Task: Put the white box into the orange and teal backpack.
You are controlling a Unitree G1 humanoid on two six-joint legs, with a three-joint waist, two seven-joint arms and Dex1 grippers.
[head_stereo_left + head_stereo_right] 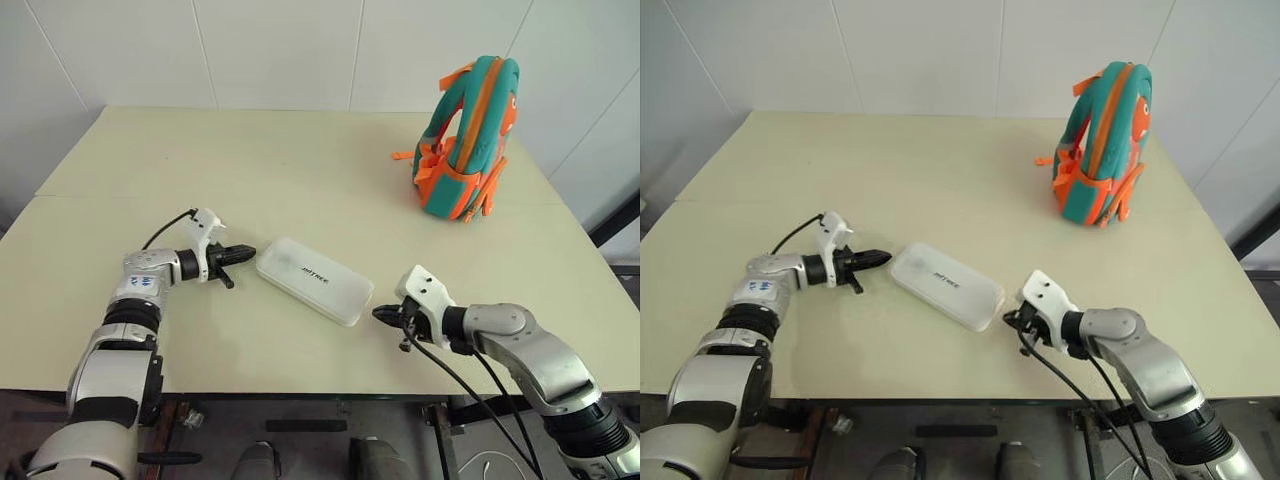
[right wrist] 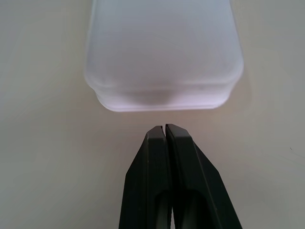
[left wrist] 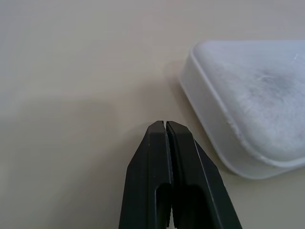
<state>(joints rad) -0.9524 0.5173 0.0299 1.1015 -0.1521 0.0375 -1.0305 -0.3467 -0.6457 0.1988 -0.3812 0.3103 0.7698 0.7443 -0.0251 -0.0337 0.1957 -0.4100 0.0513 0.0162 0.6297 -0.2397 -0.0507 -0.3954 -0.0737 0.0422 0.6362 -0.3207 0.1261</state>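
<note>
The left end effector (image 1: 243,252) sits left of centre in the head view, its two black fingers (image 3: 164,157) pressed together and empty. It points nearly level toward the right of the frame, at one short end of the box (image 1: 314,279), just beside it but apart. Its arm reaches in from the lower left corner, elbow bent.

The right end effector (image 1: 385,314) lies lower right of centre, fingers (image 2: 164,157) also together and holding nothing. It aims toward the left of the frame at the box's other short end, close without touching. Its arm comes in from the lower right corner, angled slightly downward.

One box lies flat and slanted on the pale surface (image 1: 250,170) between the two end effectors. One backpack (image 1: 468,138) stands upright in the upper right, well apart from the box.
</note>
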